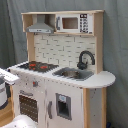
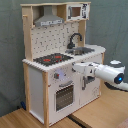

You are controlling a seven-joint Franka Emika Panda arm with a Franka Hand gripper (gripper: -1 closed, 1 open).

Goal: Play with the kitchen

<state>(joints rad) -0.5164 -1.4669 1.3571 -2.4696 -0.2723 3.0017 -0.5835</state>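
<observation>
The kitchen (image 1: 65, 85) is a tall white and light-wood toy, seen in both exterior views. It has a red-ringed hob (image 1: 37, 65), a black faucet (image 1: 85, 59), a sink (image 1: 74, 74), an oven door (image 1: 28, 106), a hood (image 1: 41, 27) and a microwave (image 1: 75, 23). In the second exterior view the kitchen (image 2: 37, 85) fills the left and middle. My white arm reaches in from the second exterior view's right. My gripper (image 2: 75, 67) is at the front panel just under the hob (image 2: 52, 59), beside a knob (image 2: 59, 76) and above the oven door (image 2: 64, 95).
A grey curtain hangs behind the kitchen in both exterior views. The kitchen stands on a light wooden tabletop (image 2: 95, 117). Part of my arm (image 1: 7, 77) shows at the first exterior view's left edge. A white rounded object (image 1: 20, 122) lies at the first exterior view's bottom edge.
</observation>
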